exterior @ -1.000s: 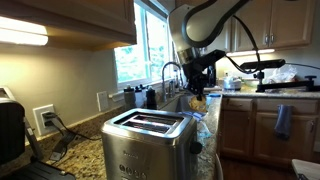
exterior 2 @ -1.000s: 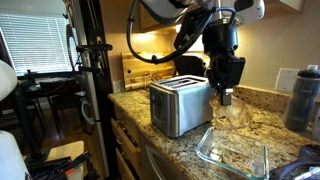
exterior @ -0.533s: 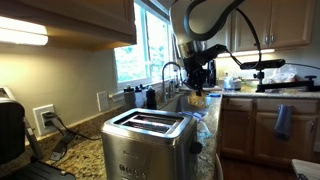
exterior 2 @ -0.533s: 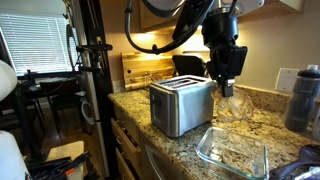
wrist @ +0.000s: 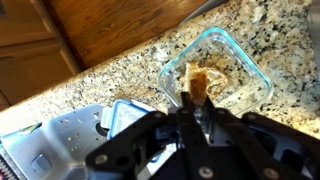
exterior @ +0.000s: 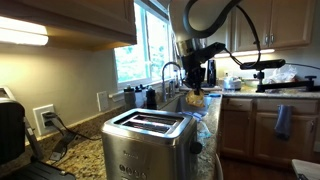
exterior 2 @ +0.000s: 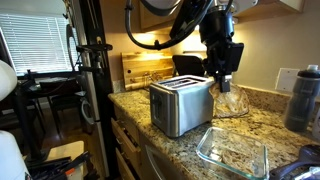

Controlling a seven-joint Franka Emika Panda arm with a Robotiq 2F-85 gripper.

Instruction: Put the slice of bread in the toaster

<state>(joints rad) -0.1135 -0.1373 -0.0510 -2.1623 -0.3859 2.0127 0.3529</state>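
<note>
The brushed steel toaster (exterior: 150,142) stands on the granite counter, its two top slots empty; it also shows in an exterior view (exterior 2: 181,105). My gripper (exterior: 197,92) hangs in the air beyond the toaster and is shut on the slice of bread (exterior: 197,99), a small golden-brown piece. In an exterior view the gripper (exterior 2: 223,88) is just above and beside the toaster's far end. In the wrist view the gripper (wrist: 197,100) pinches the bread (wrist: 199,83) above a clear glass container (wrist: 250,62).
The glass container (exterior 2: 232,153) lies at the counter's front. A dark water bottle (exterior 2: 303,97) stands to the side. A black appliance (exterior: 10,132) sits at one end, and a faucet (exterior: 171,72) and window are behind. A blue-white lid (wrist: 60,140) lies on the counter.
My gripper has risen with the bread, lifting it slightly higher above the glass container. The toaster has not moved.
</note>
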